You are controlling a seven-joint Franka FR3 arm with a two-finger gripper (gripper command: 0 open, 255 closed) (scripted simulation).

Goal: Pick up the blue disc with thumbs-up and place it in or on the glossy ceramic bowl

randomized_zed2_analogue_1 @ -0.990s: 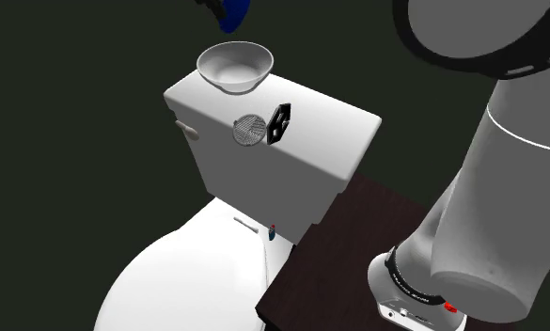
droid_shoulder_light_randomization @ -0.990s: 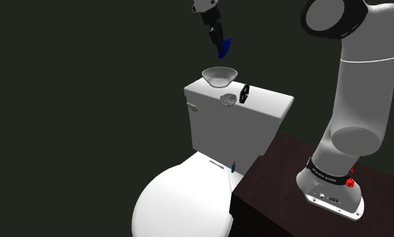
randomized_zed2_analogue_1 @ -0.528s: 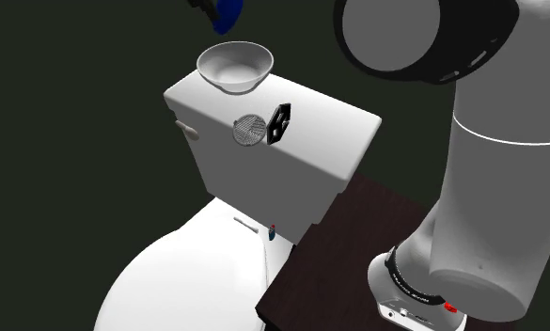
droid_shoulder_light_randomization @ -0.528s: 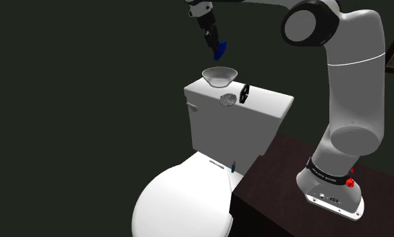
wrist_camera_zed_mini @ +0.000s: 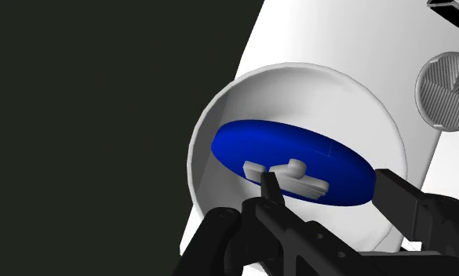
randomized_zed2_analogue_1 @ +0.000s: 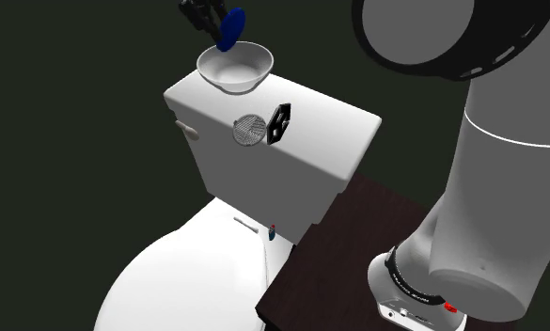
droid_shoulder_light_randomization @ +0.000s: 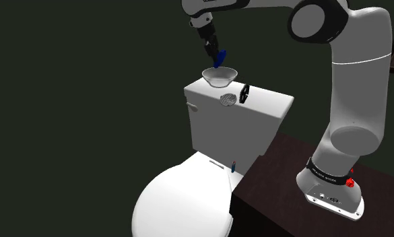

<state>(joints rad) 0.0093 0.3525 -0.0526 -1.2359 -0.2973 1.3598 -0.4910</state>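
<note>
In the shoulder view the white arm reaches over to the middle. Its gripper (droid_shoulder_light_randomization: 213,51) points down and clasps the blue disc (droid_shoulder_light_randomization: 220,58) between its fingers. The disc hangs tilted, just above the rim of the white bowl (droid_shoulder_light_randomization: 219,77) without touching it. The bowl stands on the far left end of the white toilet tank (droid_shoulder_light_randomization: 229,131). Nearer on the tank top lie a grey ribbed disc (droid_shoulder_light_randomization: 229,100) and, just to its right, a black bracket (droid_shoulder_light_randomization: 246,93) standing on edge. The shut toilet lid (droid_shoulder_light_randomization: 178,202) lies nearer, left of the dark brown stand (droid_shoulder_light_randomization: 283,195).

In the second exterior view the gripper (randomized_zed2_analogue_1: 205,13) shows at the top edge. The blue disc (randomized_zed2_analogue_1: 230,28) slants just over the far rim of the bowl (randomized_zed2_analogue_1: 235,68). On the tank (randomized_zed2_analogue_1: 263,183), the ribbed disc (randomized_zed2_analogue_1: 250,131) and the black bracket (randomized_zed2_analogue_1: 280,122) sit side by side, near the bowl but apart from it.

In the wrist view the gripper (wrist_camera_zed_mini: 326,187) looks down into the bowl (wrist_camera_zed_mini: 298,94). The blue disc (wrist_camera_zed_mini: 298,153) is tilted so that its face shows, and that face bears a raised white thumbs-up (wrist_camera_zed_mini: 286,172). One fingertip (wrist_camera_zed_mini: 268,182) rests on the face by the thumbs-up, and the other finger stands at the disc's edge. The fingers stand fairly wide apart, with the disc caught between them. The ribbed disc (wrist_camera_zed_mini: 447,90) lies beyond the bowl on the tank top.
</note>
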